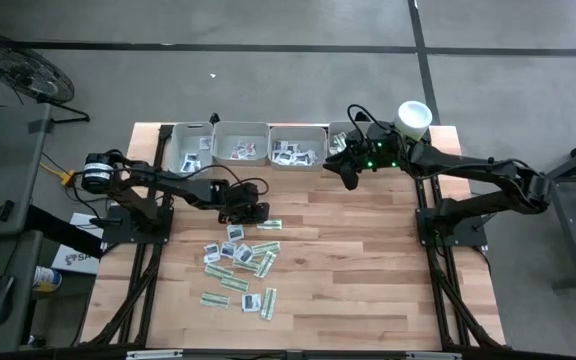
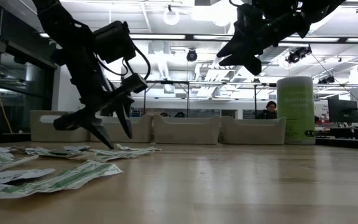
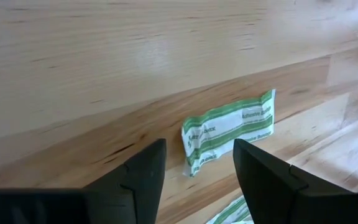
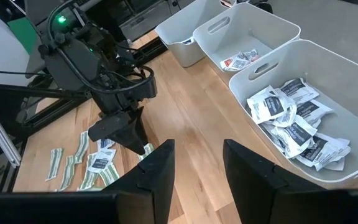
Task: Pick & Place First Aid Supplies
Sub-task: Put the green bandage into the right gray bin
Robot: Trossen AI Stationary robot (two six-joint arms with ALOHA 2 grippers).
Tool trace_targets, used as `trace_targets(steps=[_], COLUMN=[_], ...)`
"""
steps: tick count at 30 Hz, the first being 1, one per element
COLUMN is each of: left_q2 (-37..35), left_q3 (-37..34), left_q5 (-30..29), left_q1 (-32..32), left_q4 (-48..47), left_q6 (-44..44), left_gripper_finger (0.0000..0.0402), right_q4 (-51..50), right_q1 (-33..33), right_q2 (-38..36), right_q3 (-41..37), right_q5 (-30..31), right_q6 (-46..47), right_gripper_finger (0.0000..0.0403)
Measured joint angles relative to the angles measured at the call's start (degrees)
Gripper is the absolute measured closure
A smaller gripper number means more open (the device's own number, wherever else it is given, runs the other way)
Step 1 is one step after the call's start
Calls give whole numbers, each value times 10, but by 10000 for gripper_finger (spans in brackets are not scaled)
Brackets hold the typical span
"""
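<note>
Near the centre-left of the high view, the left gripper (image 1: 251, 213) hangs low over the wooden table (image 1: 368, 270), fingers part-open and empty, above a narrow green-and-white striped sachet (image 3: 229, 129). More flat sachets (image 1: 240, 265) lie scattered below. At upper right, the right gripper (image 1: 349, 178) hovers part-open, empty, beside grey plastic trays (image 1: 298, 131).

- Strip sachet (image 3: 229, 129): white with green stripes and small dark lettering.
- Squarish sachets (image 4: 294, 121): white with dark marks.
- Trays (image 4: 347, 74): pale grey.
- Bench (image 1: 368, 260): light wood planks, visible grain.
- Left claw (image 3: 197, 180): black.
</note>
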Motion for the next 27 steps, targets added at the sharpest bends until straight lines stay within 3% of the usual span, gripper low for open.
trace_targets(steps=[18,22,27], left_q2=[43,44,44], left_q3=[2,2,1], left_q5=[18,18,18], left_q1=[0,0,0], left_q4=[34,27,16], left_q6=[7,16,23], left_gripper_finger=[216,249,326], right_q4=[-9,-18,-31], right_q1=[0,0,0], right_q2=[0,0,0], right_q3=[0,0,0], right_q5=[0,0,0], right_q6=[0,0,-2], right_gripper_finger=[272,272,272])
